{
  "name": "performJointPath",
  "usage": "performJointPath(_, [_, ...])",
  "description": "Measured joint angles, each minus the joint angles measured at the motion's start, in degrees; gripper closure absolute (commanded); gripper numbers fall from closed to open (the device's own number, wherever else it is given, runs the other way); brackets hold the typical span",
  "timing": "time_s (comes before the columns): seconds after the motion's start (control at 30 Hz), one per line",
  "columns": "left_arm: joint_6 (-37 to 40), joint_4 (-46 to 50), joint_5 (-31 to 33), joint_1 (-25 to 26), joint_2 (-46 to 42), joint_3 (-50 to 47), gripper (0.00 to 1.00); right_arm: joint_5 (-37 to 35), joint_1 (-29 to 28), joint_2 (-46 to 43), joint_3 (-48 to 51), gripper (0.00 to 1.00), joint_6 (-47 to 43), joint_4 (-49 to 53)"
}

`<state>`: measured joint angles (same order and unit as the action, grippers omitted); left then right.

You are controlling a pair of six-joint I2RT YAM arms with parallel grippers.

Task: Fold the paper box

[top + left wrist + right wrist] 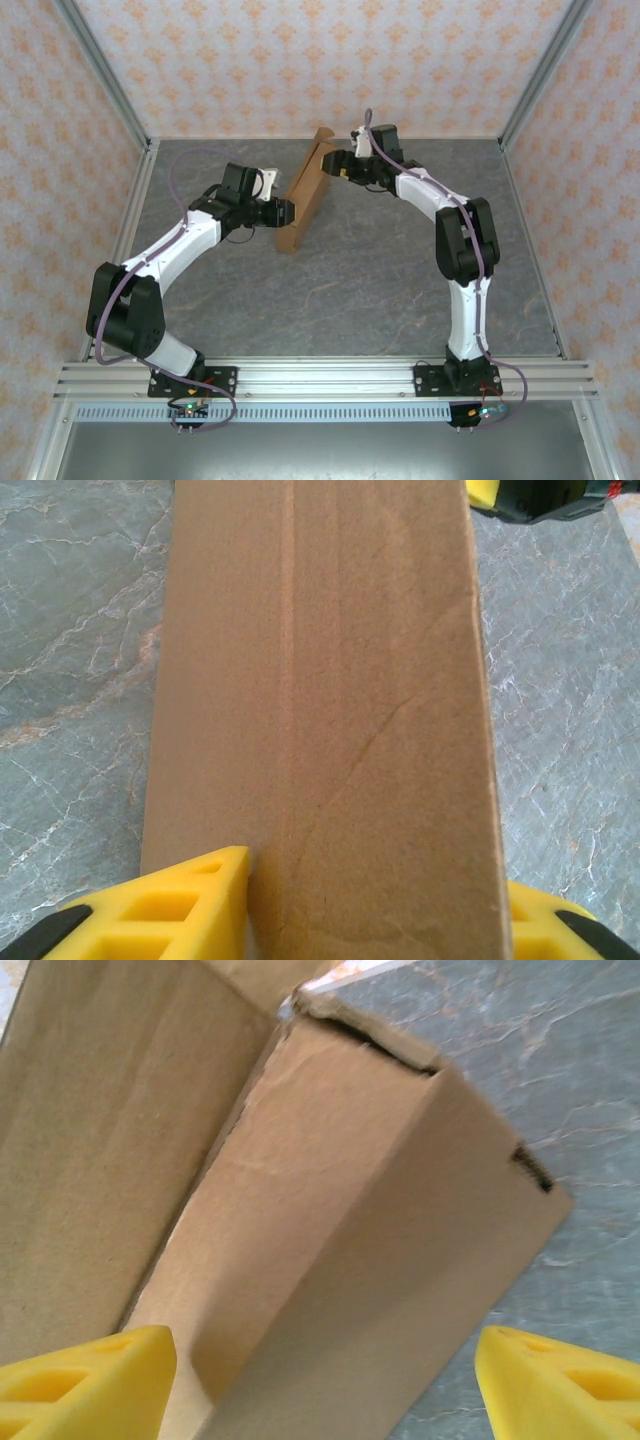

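While left jaws are clamping the near end of the paper box (320,680), one yellow finger (180,905) on each side, right jaws are standing wide apart around the far end, fingertips (90,1380) not touching cardboard. Left arm (190,235) is reaching in bent from the left; right arm (440,210) is arching in from the right. Box is running diagonally across the far middle of the table (400,290). Its far end is sitting near the back wall (330,70); table's near half and right side are lying open.
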<state>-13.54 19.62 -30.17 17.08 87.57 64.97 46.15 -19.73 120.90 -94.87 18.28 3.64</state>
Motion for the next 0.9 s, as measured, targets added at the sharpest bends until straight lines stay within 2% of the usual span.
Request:
performJointPath(0.17, [-0.1,-0.4,-1.0,-0.4,0.2,-0.2,0.60,0.0,-2.4,-0.1,0.7,0.24,2.7,-1.7])
performJointPath(0.57, [-0.2,-0.9,-1.2,-0.7,0.4,-0.3,0.55,-7.6,-5.9,-0.6,0.8,0.34,5.1,-1.5])
performJointPath(0.9, [-0.2,-0.7,-1.4,-0.7,0.8,-0.2,0.42,-12.8,-7.9,-1.0,0.8,0.37,5.7,-1.6])
